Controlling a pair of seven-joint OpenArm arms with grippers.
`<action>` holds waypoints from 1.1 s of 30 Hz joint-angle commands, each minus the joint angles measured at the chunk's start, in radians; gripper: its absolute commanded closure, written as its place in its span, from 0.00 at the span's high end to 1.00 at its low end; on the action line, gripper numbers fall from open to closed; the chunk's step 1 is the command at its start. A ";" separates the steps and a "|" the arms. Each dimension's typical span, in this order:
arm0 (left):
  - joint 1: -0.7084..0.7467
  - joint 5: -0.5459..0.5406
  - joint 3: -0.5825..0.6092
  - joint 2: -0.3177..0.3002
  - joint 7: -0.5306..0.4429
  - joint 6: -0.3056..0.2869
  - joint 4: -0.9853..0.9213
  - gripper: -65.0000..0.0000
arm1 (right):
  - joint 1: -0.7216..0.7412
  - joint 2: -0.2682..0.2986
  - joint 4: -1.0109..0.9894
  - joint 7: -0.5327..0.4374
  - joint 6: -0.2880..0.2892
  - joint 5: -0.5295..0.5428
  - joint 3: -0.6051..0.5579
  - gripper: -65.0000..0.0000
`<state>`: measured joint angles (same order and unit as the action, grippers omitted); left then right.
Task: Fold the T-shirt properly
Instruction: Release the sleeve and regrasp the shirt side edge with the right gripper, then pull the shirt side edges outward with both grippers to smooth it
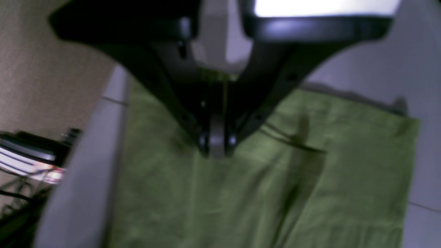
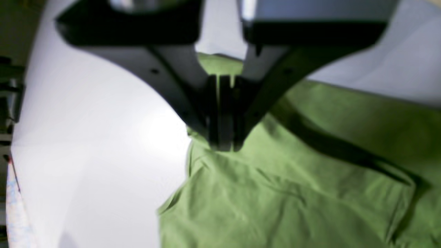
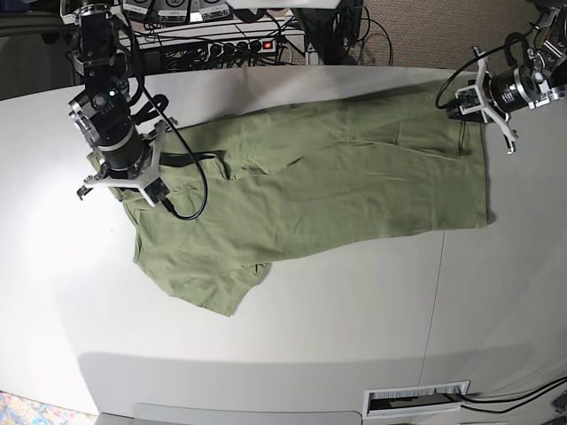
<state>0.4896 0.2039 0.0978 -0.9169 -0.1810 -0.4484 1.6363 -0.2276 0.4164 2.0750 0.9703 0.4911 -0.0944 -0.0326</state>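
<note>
Green fabric of the T-shirt [image 3: 319, 190] lies spread and wrinkled across the far half of the white table [image 3: 292, 319], one sleeve reaching toward the near-left. At the shirt's left end, the right gripper [image 2: 222, 146] stands with its jaws pressed together, pinching a raised fold of the cloth. At the shirt's far-right corner, near the table's right edge, the left gripper [image 1: 217, 151] is likewise clamped tight on the fabric's edge. Black cables [image 3: 190, 181] trail from the right arm over the shirt. Power strips and wiring [image 3: 221, 40] crowd the floor beyond the table's far edge.
</note>
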 commanded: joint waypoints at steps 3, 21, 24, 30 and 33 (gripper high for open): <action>-0.026 0.032 -0.002 -0.014 0.113 0.073 -0.004 0.00 | 0.009 0.013 0.018 -0.065 -0.009 -0.039 0.008 0.00; -0.035 -0.015 -0.002 -0.014 0.180 0.080 -0.004 0.00 | 0.028 0.013 -0.203 -0.120 -0.009 -0.072 0.008 0.00; -0.035 -0.025 -0.002 -0.014 0.180 0.044 -0.004 0.00 | 0.028 0.013 -0.222 -0.027 -0.008 -0.039 0.008 0.00; -0.029 -0.033 -0.002 -0.015 0.181 -0.009 -0.004 0.00 | 0.027 0.013 -0.225 0.094 -0.008 -0.034 0.008 0.00; -0.011 -0.033 -0.002 -0.015 0.181 -0.017 -0.004 0.00 | 0.016 0.015 -0.225 0.143 -0.008 -0.033 0.008 0.00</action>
<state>0.4606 0.1699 0.0898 -0.9176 -0.0204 -0.4084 1.6310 -0.2169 0.4160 1.8378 1.1107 0.4904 -0.1230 -0.0326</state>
